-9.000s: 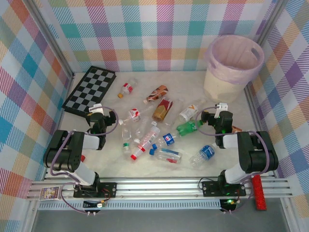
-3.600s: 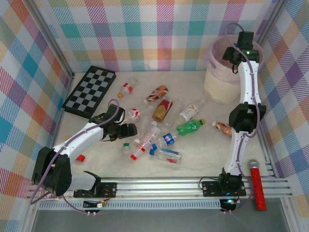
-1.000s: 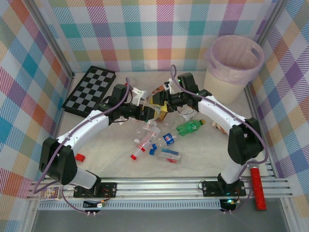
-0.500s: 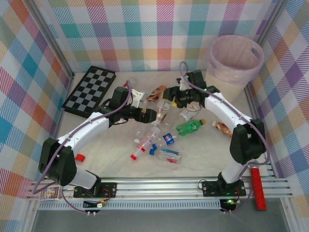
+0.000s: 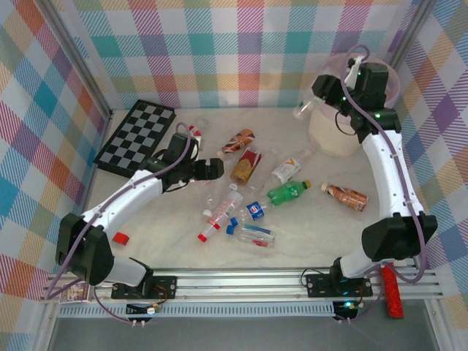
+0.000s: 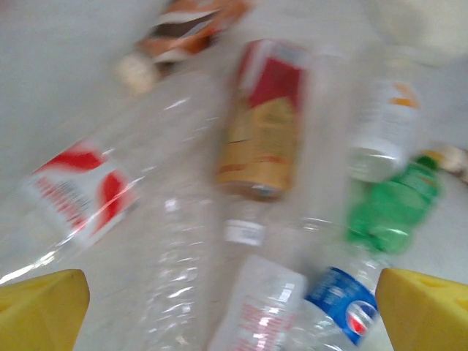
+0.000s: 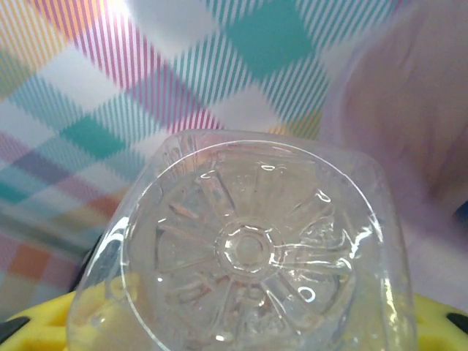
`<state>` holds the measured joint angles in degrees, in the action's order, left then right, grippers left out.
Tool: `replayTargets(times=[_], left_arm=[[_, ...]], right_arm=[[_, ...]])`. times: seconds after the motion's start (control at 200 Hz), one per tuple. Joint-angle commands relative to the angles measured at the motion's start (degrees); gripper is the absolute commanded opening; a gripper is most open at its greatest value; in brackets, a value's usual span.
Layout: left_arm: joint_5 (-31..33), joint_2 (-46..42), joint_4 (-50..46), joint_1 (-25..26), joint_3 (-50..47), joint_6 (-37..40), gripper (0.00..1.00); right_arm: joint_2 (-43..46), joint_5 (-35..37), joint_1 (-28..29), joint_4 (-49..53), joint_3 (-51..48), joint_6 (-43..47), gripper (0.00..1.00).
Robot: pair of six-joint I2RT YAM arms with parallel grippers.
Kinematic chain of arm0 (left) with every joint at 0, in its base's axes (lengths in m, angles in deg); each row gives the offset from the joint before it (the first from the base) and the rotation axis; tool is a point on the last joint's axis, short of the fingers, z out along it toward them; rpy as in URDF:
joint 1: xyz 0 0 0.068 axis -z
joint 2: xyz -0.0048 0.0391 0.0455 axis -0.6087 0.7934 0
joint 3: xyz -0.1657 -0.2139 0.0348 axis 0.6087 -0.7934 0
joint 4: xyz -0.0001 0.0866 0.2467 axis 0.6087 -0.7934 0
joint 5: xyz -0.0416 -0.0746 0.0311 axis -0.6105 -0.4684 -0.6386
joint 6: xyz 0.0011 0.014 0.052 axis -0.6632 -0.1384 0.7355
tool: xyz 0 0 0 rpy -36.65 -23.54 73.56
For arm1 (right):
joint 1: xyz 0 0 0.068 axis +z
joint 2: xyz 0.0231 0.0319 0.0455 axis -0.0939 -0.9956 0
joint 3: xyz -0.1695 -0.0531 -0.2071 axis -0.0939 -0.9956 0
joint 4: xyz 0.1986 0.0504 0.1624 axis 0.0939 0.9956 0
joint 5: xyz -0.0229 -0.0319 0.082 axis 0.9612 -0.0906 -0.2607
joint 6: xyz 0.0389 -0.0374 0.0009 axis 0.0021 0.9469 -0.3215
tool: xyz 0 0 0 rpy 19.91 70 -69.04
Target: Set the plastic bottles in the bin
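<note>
The right fingers grip 1 clear bottle beside the bin, apparently short of its mouth. It should be carried fully over the opening before release. The left fingers hang wide open, empty, above the loose bottles on the table.

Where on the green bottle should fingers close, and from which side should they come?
Probably best: take the green bottle across the middle of its body, coming down from above. It lies on its side with its cap pointing right, so the fingers should straddle its width, square to its length. The blue-labelled bottle lies near its base, leaving less room there.
</note>
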<state>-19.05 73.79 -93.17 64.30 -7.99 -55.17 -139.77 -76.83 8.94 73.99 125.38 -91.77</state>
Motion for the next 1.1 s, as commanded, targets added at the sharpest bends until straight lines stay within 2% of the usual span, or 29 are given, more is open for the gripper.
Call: replayTargets(times=[0.0,0.085,0.255,0.34,0.435,0.56,0.64,0.74,0.78,0.835,0.955,1.095], left_arm=[[8.32,-1.71,-3.82,-0.52,-0.25,-7.94,1.0],[7.54,-2.97,-3.37,-0.55,-1.75,-8.29,1.0],[6.13,-3.92,-2.81,-1.01,-3.95,-8.09,1.0],[5.75,-3.81,-3.84,-1.51,-2.82,-5.84,0.99],[4.0,-3.28,-5.03,-2.75,-0.33,-2.27,1.0],[-1.97,-0.89,-6.69,-7.9,3.9,-0.63,1.0],[-8.13,1.52,-5.64,-12.67,5.28,-4.3,0.99],[-13.4,4.68,-1.48,-17.21,6.0,-9.61,0.96],[-13.38,6.31,-0.79,-17.79,7.14,-10.63,0.96],[-12.3,8.83,-0.61,-17.84,9.63,-9.62,0.95],[-8.59,15.56,-3.28,-17.84,17.51,-2.69,0.95],[-2.86,22.89,-6.57,-17.9,25.7,8.84,0.95]], right_arm=[[-2.19,8.77,-1.98,-5.31,4.63,7.71,0.12],[-6.27,10.32,-2.85,-2.52,12.26,10.04,0.14],[-15.16,18.84,-2.87,1.14,23.67,16.3,0.16],[-18.44,24.62,-2.59,-0.97,24.86,21.15,0.16],[-23.4,26.05,-2.64,2.85,29.98,22.71,0.17],[-29.45,27.65,-2.5,8.97,36.65,22.47,0.17],[-32.91,29.42,-2.63,14.34,41.18,21.28,0.17],[-34.83,30.01,-3.04,17.44,41.76,19.53,0.19],[-35.38,29.59,-3.53,18.74,41.61,18.18,0.21],[-36.12,28.2,-4.52,20.38,41.37,16.2,0.31],[-37.14,24.11,-6.47,22.32,40.51,13.97,0.41],[-36.64,20.71,-7.78,25.45,40.83,14.08,0.72]])
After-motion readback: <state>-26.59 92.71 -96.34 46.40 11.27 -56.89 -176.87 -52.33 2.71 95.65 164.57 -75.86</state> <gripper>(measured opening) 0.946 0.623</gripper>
